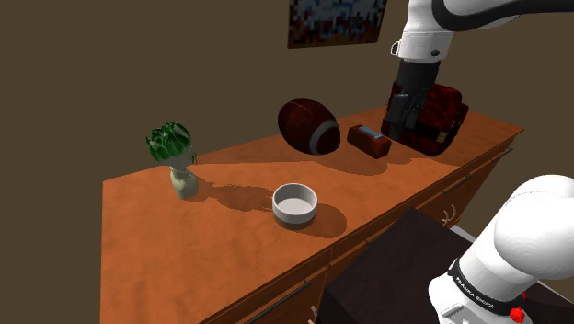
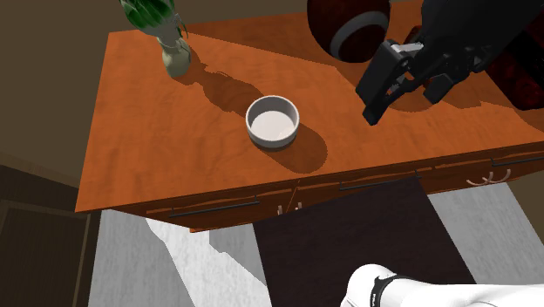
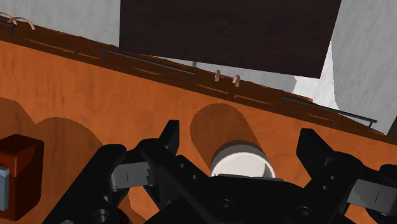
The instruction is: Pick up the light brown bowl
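**Orange cabinet top [image 1: 184, 248], pale bowl [image 1: 294, 204] near its front edge**

The wood-grained top stands against a brown wall. It carries a potted plant [image 1: 172, 156], a football [image 1: 310, 126], a small brown box [image 1: 370, 141] and a red bag [image 1: 441, 112] along the back. The bowl sits upright, well apart from them. The white arm [image 1: 428, 28] reaches down by the bag. Its black gripper [image 2: 377, 103] hovers above the surface, fingers spread wide, holding nothing.

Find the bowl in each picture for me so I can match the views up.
Shoulder view: the white bowl sits low centre, near the front edge of the orange wooden top.
Second exterior view: the bowl is near centre, in the upper half.
Wrist view: the bowl shows between the fingers of the open hand, untouched.
Shared landmark: the top's front edge with its drawer handles.
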Motion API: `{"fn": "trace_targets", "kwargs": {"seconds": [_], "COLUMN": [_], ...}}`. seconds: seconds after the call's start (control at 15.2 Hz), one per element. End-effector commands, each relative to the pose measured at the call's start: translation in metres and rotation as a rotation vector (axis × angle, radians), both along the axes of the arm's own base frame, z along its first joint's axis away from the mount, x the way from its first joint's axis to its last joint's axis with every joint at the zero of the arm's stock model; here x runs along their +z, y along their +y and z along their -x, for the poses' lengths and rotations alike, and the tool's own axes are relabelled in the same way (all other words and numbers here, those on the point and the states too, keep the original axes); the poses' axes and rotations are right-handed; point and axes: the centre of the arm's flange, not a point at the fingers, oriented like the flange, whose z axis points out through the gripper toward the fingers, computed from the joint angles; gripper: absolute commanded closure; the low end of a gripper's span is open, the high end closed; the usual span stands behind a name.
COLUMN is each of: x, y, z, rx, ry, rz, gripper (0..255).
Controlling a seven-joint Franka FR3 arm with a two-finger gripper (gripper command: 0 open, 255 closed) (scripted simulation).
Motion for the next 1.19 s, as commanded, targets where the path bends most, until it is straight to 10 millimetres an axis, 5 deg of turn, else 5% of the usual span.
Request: {"fn": "trace_targets", "kwargs": {"seconds": [0.0,1.12], "x": [0.0,-0.178], "y": [0.0,0.015], "z": [0.0,-0.129], "rx": [0.0,-0.005], "ry": [0.0,-0.041], "rz": [0.0,0.012], "gripper": [0,0]}}
